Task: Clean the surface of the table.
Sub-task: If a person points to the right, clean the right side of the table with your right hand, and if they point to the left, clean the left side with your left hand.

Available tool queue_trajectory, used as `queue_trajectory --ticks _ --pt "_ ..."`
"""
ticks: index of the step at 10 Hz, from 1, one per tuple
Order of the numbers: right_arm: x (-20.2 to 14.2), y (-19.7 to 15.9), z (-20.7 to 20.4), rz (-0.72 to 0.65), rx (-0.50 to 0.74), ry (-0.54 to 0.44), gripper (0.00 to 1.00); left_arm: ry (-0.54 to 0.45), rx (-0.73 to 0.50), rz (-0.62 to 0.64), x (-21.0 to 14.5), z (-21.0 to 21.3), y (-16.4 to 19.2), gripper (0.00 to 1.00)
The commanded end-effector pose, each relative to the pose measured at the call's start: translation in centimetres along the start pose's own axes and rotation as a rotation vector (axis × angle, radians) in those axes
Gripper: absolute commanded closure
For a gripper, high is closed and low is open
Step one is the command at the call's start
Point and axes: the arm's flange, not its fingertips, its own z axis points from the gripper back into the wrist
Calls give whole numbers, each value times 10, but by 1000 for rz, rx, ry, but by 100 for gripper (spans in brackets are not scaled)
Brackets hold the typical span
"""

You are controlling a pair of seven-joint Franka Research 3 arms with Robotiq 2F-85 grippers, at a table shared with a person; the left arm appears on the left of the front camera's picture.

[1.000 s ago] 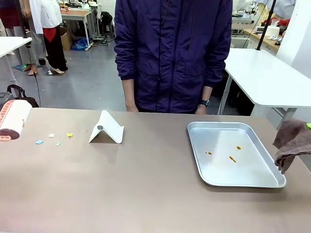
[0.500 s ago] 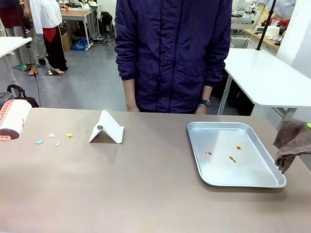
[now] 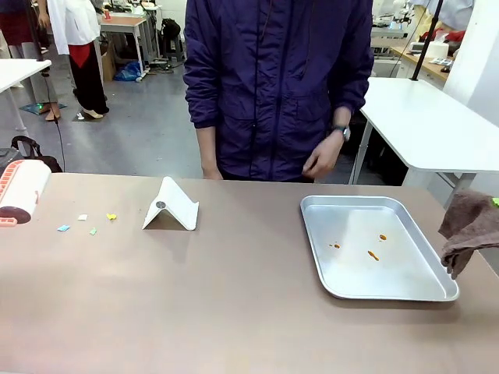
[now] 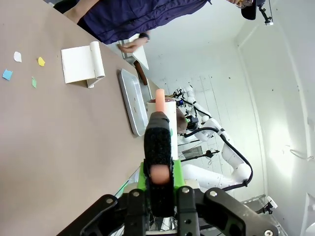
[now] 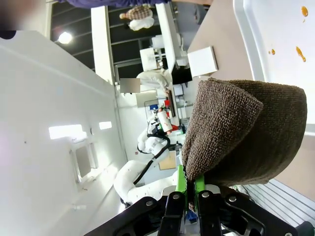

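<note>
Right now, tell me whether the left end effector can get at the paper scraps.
Probably yes: the left end effector, shut on the lint roller, is close beside the paper scraps, with bare table between.

— Matt and smooth across the table [image 3: 234,327]?
— Yes, no sheen. Shiny bare metal on the tray [image 3: 390,276], though.
— Rough brown terry for the cloth [image 5: 256,128]?
— Right. Smooth white plastic for the stand [image 3: 173,209], pink plastic on the roller [image 3: 23,191].

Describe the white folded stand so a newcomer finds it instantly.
On the brown table, look left of the silver tray, near the far edge. The white stand is tent-shaped with a round dot, far larger than the paper scraps to its left.
</note>
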Motion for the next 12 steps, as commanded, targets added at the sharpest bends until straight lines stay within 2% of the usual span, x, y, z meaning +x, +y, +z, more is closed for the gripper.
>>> queue_trajectory --ticks 1,9,10,11,12 --pt "-2 6 1 -2 10 -1 100 8 -11 -10 -3 2 -4 100" --pt "-2 6 1 -2 10 -1 100 8 -11 -10 -3 2 -4 100" --pt "0 0 0 0 0 0 94 8 -11 -10 -3 2 -4 100" --pt "10 6 -8 72 -93 24 94 8 -11 -10 -3 2 -4 100" --pt "21 12 -18 119 -160 94 94 8 -11 -10 -3 2 -4 100"
